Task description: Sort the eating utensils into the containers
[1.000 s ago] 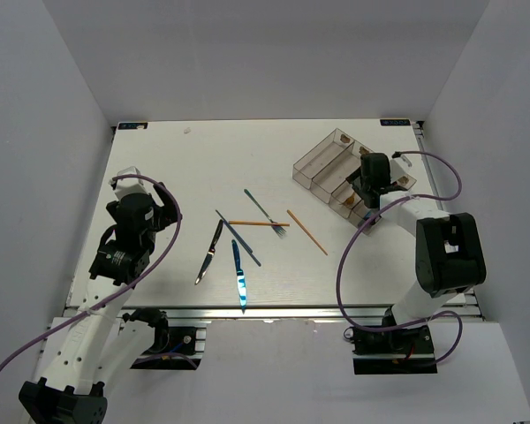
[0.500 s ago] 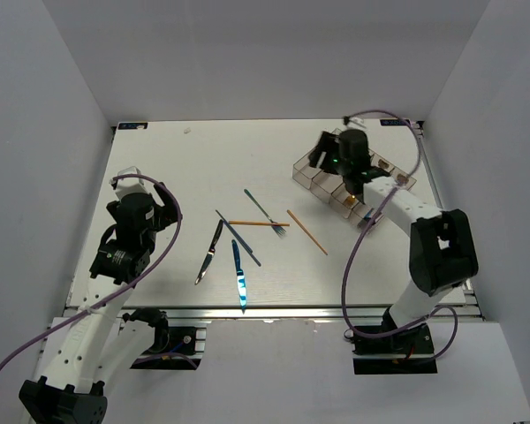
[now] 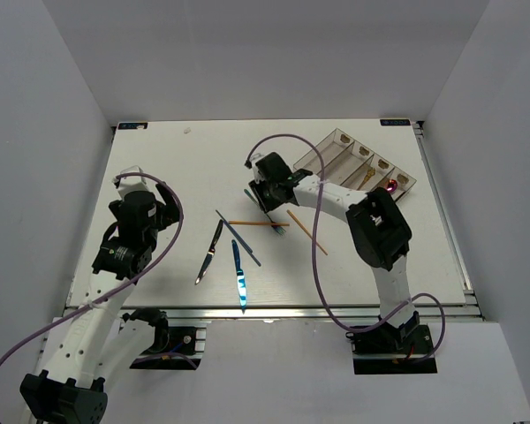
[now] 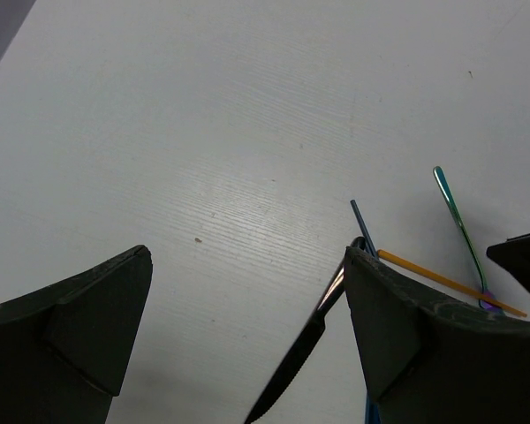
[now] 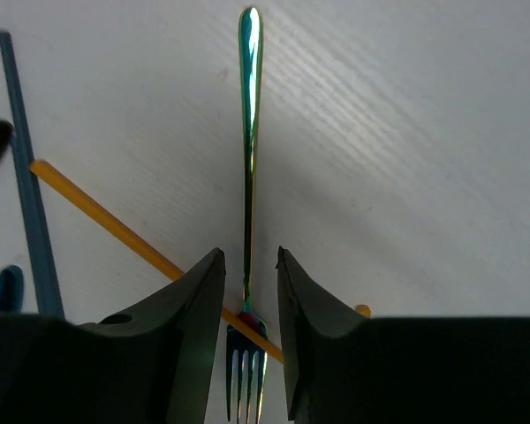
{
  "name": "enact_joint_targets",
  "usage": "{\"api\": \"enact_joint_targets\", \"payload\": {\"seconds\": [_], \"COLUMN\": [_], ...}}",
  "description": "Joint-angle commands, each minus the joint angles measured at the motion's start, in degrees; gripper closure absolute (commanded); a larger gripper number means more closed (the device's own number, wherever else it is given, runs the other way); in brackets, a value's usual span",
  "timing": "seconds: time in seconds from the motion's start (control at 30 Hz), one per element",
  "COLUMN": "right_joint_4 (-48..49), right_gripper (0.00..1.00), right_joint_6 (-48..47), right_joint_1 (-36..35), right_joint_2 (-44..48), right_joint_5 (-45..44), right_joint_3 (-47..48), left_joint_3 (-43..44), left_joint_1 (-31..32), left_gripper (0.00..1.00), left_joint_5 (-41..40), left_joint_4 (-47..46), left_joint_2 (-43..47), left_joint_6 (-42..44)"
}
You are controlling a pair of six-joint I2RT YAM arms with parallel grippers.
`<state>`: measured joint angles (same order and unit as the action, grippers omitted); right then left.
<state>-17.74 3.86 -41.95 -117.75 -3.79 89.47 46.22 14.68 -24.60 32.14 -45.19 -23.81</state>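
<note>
Fork [image 5: 247, 132], neck inside parted right claw [image 5: 247, 256]

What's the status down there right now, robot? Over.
Left gripper open, empty. Right gripper open, fingers either side of the iridescent fork, not yet closed. Orange chopstick crosses the fork's neck right between the fingers.
</note>
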Motion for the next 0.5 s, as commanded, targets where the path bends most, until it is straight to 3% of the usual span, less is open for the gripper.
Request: {"api": "enact_joint_targets", "payload": {"seconds": [0.0, 0.17, 0.47], "right_joint_4": [-4.15, -4.32, -5.73], "right_gripper": [0.64, 0.64, 0.76], "right_joint_6": [-5.42, -6.32, -6.58], "right_joint_1": [-0.58, -1.55, -2.25], "right_joint_2": [-1.33, -4.49, -6.87], "right_joint_5": [1.16, -0.24, -1.92], "right_joint_3": [3.34, 4.92, 4.22], "left_joint_3": [-0.16, -0.25, -0.25], "left_joint_1": [-0.17, -0.17, -0.17], "left_gripper": [0.02, 0.02, 0.02], "left_joint_5": [-0.10, 0.08, 0.17], "left_joint_4": [-0.24, -0.32, -0.32], "left_joint_2": [-0.16, -0.16, 0.19], "left_joint_6": [0.26, 0.35, 0.35]}}
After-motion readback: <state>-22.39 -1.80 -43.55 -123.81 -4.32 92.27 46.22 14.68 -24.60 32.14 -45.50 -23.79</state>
